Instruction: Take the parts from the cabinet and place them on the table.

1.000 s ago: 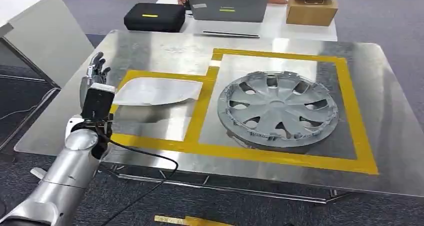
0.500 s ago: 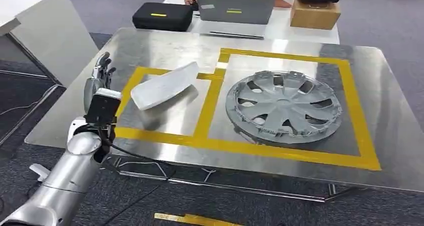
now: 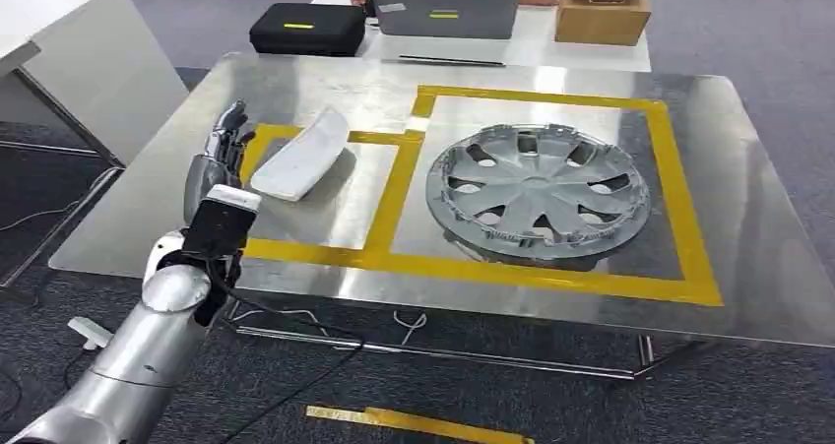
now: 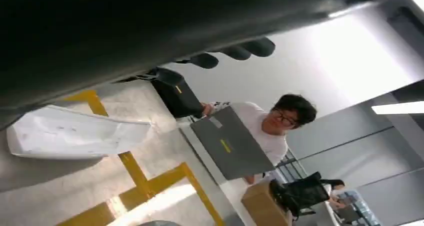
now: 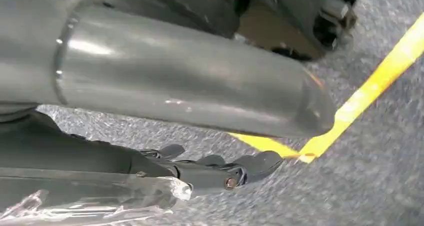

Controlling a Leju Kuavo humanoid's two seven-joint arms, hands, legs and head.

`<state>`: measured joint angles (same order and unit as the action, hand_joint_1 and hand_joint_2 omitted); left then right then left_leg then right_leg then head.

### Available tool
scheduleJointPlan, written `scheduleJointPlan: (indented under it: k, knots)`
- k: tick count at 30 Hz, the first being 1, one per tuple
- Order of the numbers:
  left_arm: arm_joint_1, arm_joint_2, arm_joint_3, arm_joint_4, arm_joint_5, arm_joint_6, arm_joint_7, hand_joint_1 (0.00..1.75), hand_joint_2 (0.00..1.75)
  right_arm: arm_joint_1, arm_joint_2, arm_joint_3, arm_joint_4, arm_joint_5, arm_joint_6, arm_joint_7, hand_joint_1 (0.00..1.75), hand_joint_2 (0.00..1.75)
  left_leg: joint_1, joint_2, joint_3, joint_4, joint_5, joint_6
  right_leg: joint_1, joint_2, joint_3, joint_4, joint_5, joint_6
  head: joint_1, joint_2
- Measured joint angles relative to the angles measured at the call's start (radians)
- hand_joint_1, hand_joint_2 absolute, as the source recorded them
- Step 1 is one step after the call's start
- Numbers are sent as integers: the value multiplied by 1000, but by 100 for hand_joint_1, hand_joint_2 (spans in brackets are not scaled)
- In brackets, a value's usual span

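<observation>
Fingers of my left hand (image 3: 223,145) are spread and hold nothing; the white part (image 3: 298,156) lies just beside them, long axis pointing away from me.

White part (image 3: 300,156) lies beside left robot hand (image 3: 223,149), perhaps touching; hubcap (image 3: 538,190) well apart.

White part (image 3: 298,155), silver hubcap (image 3: 537,189), yellow-taped shiny metal table (image 3: 768,277).

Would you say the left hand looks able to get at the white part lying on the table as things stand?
Probably yes. The left hand is raised right beside the white part, fingers apart and holding nothing, and nothing stands between them on the table. The wheel cover lies well clear.
</observation>
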<state>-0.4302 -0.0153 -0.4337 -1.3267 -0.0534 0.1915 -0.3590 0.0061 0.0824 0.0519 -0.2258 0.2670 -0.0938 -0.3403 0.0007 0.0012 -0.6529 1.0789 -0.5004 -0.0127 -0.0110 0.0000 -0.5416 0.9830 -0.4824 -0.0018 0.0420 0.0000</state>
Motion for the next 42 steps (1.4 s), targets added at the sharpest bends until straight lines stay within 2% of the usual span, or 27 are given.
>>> scheduleJointPlan:
  k: [2, 3, 4, 5, 7, 8, 9, 12, 14, 15, 16, 18, 19, 21, 23, 24, 25, 27, 29, 30, 32, 34, 35, 37, 39, 40, 42]
  knots:
    - [9, 0, -15, -7, -7, -3, 0, 0, 0, -1, 0, 2, 0, -1, 0, 0, 0, 0, 0, 0, -53, 162, -95, -4, 3, -1, -22, 0, 15, -4, 0, 0]
    - [16, 0, -21, -9, -9, -3, 0, 0, 0, 0, 0, 2, 0, -1, 0, 0, 0, 0, 0, 0, -63, 211, -114, -3, 5, -1, -32, 1, 22, -4, -1, 0]
    - [23, 0, -30, -13, -10, -3, 0, 0, 0, 1, 1, 3, 0, -1, 0, 0, 0, 0, 0, 0, -53, 221, -107, -1, 6, -1, -45, 1, 32, -4, -1, 0]
    - [27, 0, -36, -17, -10, -3, 0, 0, 0, 1, 2, 3, 0, -1, 0, 0, 0, 0, 0, 0, -26, 193, -82, 3, 8, -1, -56, 2, 39, -3, -1, 0]
    - [30, -3, -47, -28, -11, -3, 0, 0, 0, 0, 3, 3, 0, -1, 0, 0, 0, 0, -3, 0, 87, 37, -18, 14, 10, 1, -72, 5, 53, 1, -1, 0]
    - [30, -5, -52, -35, -13, -4, 0, 0, 0, 0, 5, 3, 0, -1, 0, 0, 0, 0, -6, 0, 147, -42, -13, 21, 10, 0, -75, 6, 58, 4, -1, 0]
    - [29, -6, -55, -40, -13, -4, 0, 0, 0, 0, 6, 3, 0, -1, 0, 0, 0, 0, -10, 0, 172, -84, -24, 25, 15, 1, -81, 8, 61, 8, -1, 0]
    - [31, -9, -62, -46, -13, -4, 0, 0, 0, -1, 6, 4, 0, -1, 0, 0, 0, 0, -12, -1, 166, -99, -25, 29, 13, -2, -87, 9, 78, 20, -1, 0]
    - [37, -10, -64, -47, -13, -4, 0, 0, 0, 1, 6, 5, 0, -1, 0, 0, 0, 0, -8, 1, 159, -108, -5, 45, 12, -2, -93, 7, 86, 33, -2, 0]
    - [36, -11, -65, -48, -13, -4, 0, 0, 0, 1, 6, 5, 0, -1, -1, 0, 0, 0, -6, 3, 152, -109, 3, 51, 9, -1, -109, 24, 57, 37, -1, 0]
    - [36, -12, -66, -50, -13, -4, 0, 0, 0, 1, 6, 5, 0, -1, -1, 0, 0, 0, -6, 4, 142, -108, 11, 60, 8, -1, -128, 75, 1, 41, 3, 0]
    - [38, -13, -68, -50, -13, -6, 0, 0, 0, 1, 6, 5, 0, -1, -1, 0, 0, 0, -8, 4, 119, -107, 29, 62, 5, -1, -177, 230, -97, 50, 3, 0]
    - [40, -13, -69, -50, -13, -6, 0, 0, 0, 1, 6, 5, 0, -1, -1, 0, 0, 0, -9, 4, 106, -106, 38, 61, 5, -1, -194, 299, -122, 52, 4, 0]
    - [46, -13, -72, -50, -13, -6, 0, 0, 0, 2, 6, 6, 0, -1, 0, 0, 0, 0, -10, 4, 84, -106, 55, 59, 3, -1, -166, 306, -95, 55, 4, 0]
    - [47, -13, -75, -50, -19, -6, 0, 0, 0, 1, 6, 6, 0, -1, 0, 0, 0, 0, -11, 3, 68, -104, 69, 54, 1, -1, -56, 154, -32, 50, 3, 0]
    - [47, -13, -77, -51, -20, -6, 0, 0, 0, -1, 6, 6, 0, -1, 0, 0, 0, 0, -11, 3, 64, -103, 73, 50, 1, -1, 9, 61, -20, 47, 4, 0]
    - [47, -13, -79, -56, -22, -6, 0, 0, 0, -3, 6, 6, 0, -1, 0, 0, 0, 0, -15, 3, 56, -101, 77, 44, 4, -1, 63, -8, -39, 45, 5, 0]
    - [47, -12, -83, -63, -27, -4, -2, 0, 0, -5, 6, 7, 0, -1, -1, -1, 0, 0, -15, 4, 50, -98, 91, 33, 6, 2, 57, -23, -37, 38, 1, 0]
    - [55, -11, -90, -66, -39, 1, -5, 0, 0, 1, 7, 8, 0, -2, 0, 0, 0, 0, -12, 3, 44, -97, 102, 24, 9, 1, 49, -26, -24, 21, 0, 0]
    - [60, -11, -92, -68, -44, 6, -8, 0, 0, 1, 7, 8, 0, -4, 0, 0, 0, 0, -9, 1, 35, -89, 86, 19, 3, -3, 48, -30, -13, 11, 2, 0]
    - [68, -10, -98, -76, -59, 16, -13, 0, 0, -1, 7, 8, 0, -7, -4, 4, 0, 0, -6, -1, -4, 20, -26, 7, 6, -4, 22, -28, 5, -5, -9, 0]
    - [80, -8, -107, -78, -64, 20, -16, 0, 0, -1, 10, 8, 0, -9, -6, 6, 0, 0, -2, -1, -47, 174, -107, 0, 8, -5, 2, -26, 18, -7, -9, 0]
    - [87, -8, -110, -79, -64, 21, -16, 0, 0, 0, 10, 8, 0, -10, -7, 6, 0, 0, -1, -1, -51, 210, -115, -2, 8, -5, -8, -23, 23, -7, -8, 0]
    - [97, -6, -114, -84, -66, 22, -16, 0, 0, 0, 12, 9, 0, -10, -8, 7, 0, 0, 3, -1, 5, 150, -70, -4, 8, -4, -29, -16, 33, -3, -10, 0]
    - [98, -6, -115, -95, -74, 26, -19, 0, 0, 0, 13, 9, 0, -11, -8, 9, 0, 0, 7, -1, 112, -18, -9, -1, 7, -3, -43, -8, 41, 4, -10, 0]
    - [97, -6, -117, -103, -76, 27, -19, 0, 0, 0, 13, 9, 0, -12, -8, 9, 0, 0, 5, -2, 156, -84, -11, 4, 10, -4, -52, -5, 44, 9, -9, 0]
    - [101, -6, -122, -111, -78, 30, -20, 0, 0, -2, 14, 10, 0, -13, -8, 9, 0, 0, 1, -3, 152, -104, -6, 12, 10, -4, -61, -2, 59, 24, -10, 0]
